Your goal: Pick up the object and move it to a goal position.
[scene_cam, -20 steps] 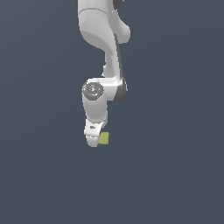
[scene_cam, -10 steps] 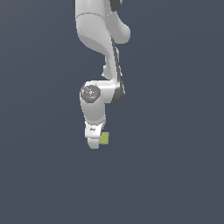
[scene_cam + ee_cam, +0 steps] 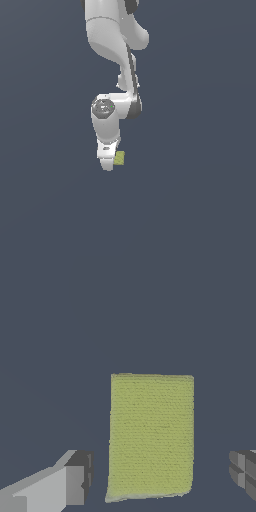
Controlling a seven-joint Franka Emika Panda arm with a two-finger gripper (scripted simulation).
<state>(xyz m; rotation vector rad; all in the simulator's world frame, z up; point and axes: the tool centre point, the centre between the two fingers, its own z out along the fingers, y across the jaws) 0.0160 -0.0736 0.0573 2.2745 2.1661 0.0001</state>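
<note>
The object is a small flat yellow-green pad [image 3: 119,158] with a faint grid texture, lying on the dark grey surface. In the exterior view the white gripper [image 3: 108,164] is right at the pad, partly covering its side toward the exterior view's left. In the wrist view the pad [image 3: 150,436] lies between the two fingers. One grey finger [image 3: 75,478] and the other finger [image 3: 243,472] stand apart from its edges, with a gap on each side. The gripper [image 3: 160,476] is open and holds nothing.
A plain dark grey surface [image 3: 200,200] fills both views. The white arm [image 3: 112,45] comes down from the top of the exterior view. No other object or goal marker shows.
The arm's lower joint has sunk very slightly. The pad has not moved.
</note>
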